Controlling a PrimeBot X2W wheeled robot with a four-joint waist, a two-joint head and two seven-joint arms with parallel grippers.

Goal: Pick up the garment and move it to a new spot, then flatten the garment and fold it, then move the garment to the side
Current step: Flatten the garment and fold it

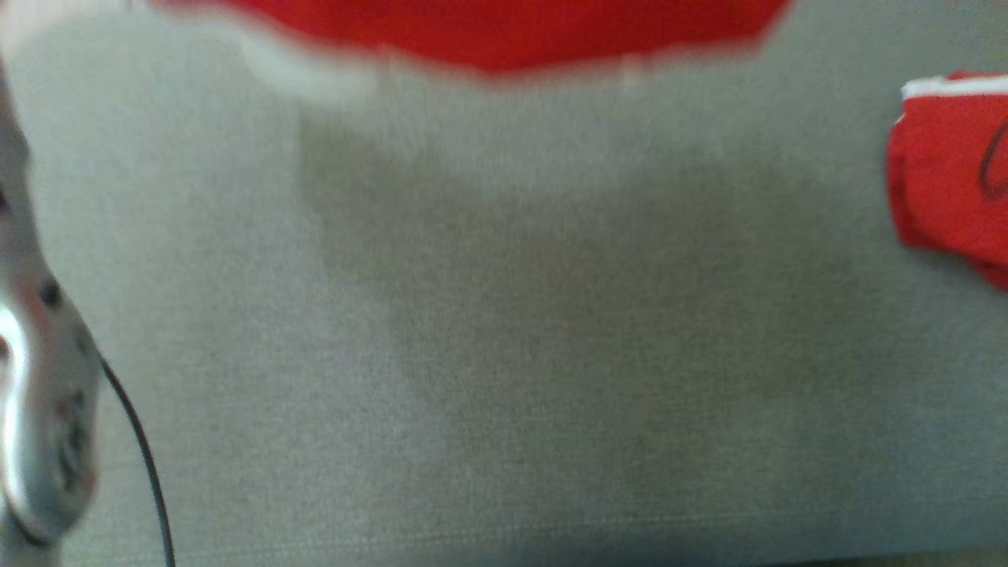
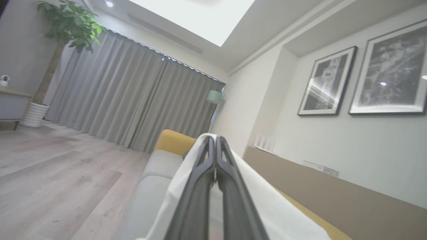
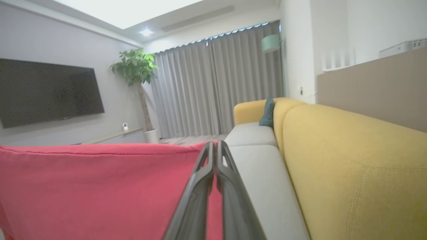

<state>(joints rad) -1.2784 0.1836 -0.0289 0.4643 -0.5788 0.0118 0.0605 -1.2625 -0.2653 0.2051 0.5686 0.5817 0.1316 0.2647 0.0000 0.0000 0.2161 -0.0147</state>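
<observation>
A second red garment (image 1: 945,181), folded, is lying toward the right side of the grey sofa seat (image 1: 504,354). A teal cushion (image 3: 268,113) is leaning against the sofa's yellow backrest (image 3: 350,173). Above the seat the red-and-white garment (image 1: 488,31) is hanging. The left end effector (image 2: 216,140) is pinching its white cloth and the right end effector (image 3: 215,144) its red hem — both are pointing along the sofa, fingers pressed together.
</observation>
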